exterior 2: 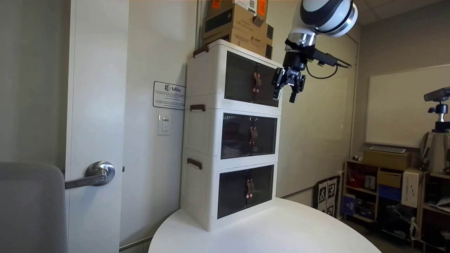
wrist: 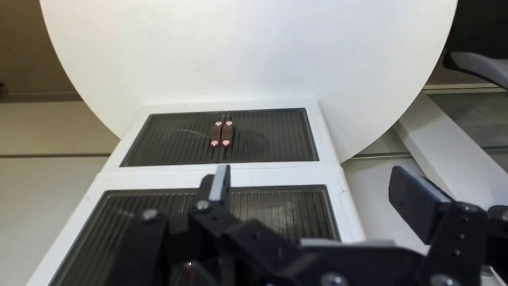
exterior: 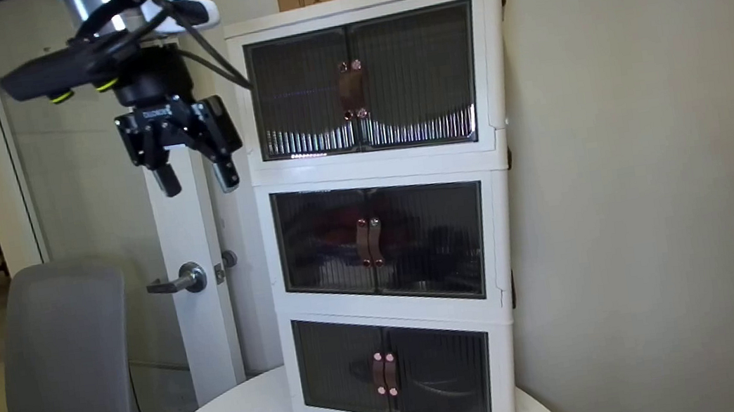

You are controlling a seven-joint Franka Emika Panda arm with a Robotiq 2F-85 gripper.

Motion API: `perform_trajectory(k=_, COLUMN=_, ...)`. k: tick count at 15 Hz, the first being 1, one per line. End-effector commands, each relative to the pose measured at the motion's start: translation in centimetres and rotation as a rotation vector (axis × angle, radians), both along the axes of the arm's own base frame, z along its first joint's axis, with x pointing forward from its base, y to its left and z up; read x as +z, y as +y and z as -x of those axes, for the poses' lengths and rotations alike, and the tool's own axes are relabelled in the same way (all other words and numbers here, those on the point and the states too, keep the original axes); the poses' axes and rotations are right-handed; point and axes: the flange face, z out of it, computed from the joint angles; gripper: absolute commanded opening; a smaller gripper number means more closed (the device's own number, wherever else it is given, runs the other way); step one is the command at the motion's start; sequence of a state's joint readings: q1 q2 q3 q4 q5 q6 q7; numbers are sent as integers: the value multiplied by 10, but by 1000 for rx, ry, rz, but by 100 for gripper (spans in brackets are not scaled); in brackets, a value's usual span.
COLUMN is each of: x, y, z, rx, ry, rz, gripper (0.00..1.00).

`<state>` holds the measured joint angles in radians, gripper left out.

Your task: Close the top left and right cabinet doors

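Note:
The tall white three-tier cabinet [exterior: 376, 166] stands upright on a round table and also shows in an exterior view [exterior 2: 200, 130] and the wrist view [wrist: 170, 174]. In its uppermost tier, the smoky top left door [exterior: 303, 94] and top right door [exterior: 418, 79] look shut, flush with the frame, their reddish handles side by side. My gripper [exterior: 199, 184] is open and empty, fingers pointing down, in front of the cabinet and apart from it. In an exterior view the gripper [exterior 2: 284, 99] covers part of the top right door's edge. The wrist view shows only the lower tiers; the top doors are out of view.
The middle doors [exterior: 428, 240] and lowest doors [exterior: 439, 374] look shut. Cardboard boxes [exterior 2: 242, 35] sit on top of the cabinet. The white table [exterior 2: 281, 228] bears the cabinet. A grey chair [exterior: 68, 359] and a room door with a lever handle [exterior: 178, 282] stand beside it.

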<state>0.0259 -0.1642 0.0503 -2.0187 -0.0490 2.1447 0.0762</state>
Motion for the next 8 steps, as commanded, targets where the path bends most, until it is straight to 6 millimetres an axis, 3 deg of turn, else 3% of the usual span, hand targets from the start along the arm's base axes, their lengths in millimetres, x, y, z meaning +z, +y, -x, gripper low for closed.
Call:
perform_trajectory(k=1, x=0, y=11, z=53, rx=-74, ry=47, rz=-65, gripper=100)
perform_trajectory(k=2, x=-1, y=14, z=63, rx=-81, ry=72, rz=-81, gripper=100)
perform_trajectory(k=3, x=-2, y=12, z=35, rx=-50, ry=48, rz=-47, gripper=100)
perform_trajectory(k=8, x=-5, y=12, z=40, rx=-52, ry=55, rz=-48, gripper=100)
